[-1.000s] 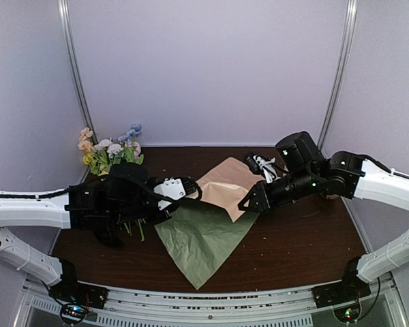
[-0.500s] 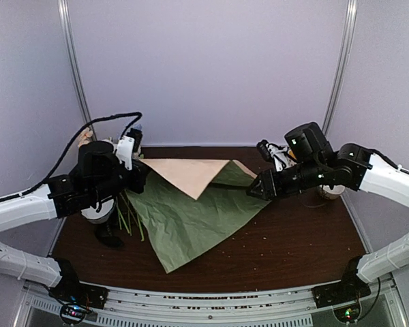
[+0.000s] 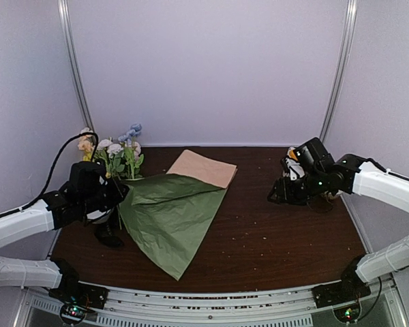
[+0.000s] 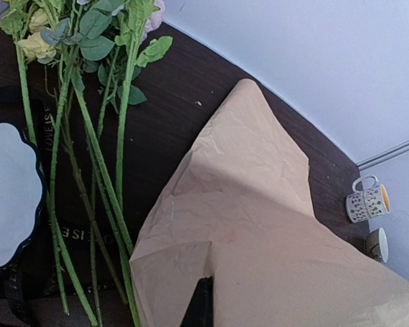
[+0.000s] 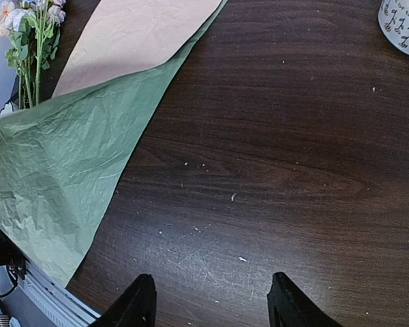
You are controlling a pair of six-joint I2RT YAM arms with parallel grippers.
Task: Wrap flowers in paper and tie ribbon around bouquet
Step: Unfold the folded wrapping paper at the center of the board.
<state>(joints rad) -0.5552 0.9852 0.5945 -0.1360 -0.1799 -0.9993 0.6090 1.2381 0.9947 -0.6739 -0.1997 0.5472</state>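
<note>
left gripper (image 4: 202, 306) pinches the paper (image 4: 259, 225) edge; right gripper (image 5: 213, 303) spread wide, holding nothing.

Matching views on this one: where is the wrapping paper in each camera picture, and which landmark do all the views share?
Top external: paper left of centre, green side up, tan part at the back.
Left wrist: paper fills the lower right, tan side showing.
Right wrist: paper along the left edge, green below tan.
Shared landmark: flowers, by the paper in all three.
</note>
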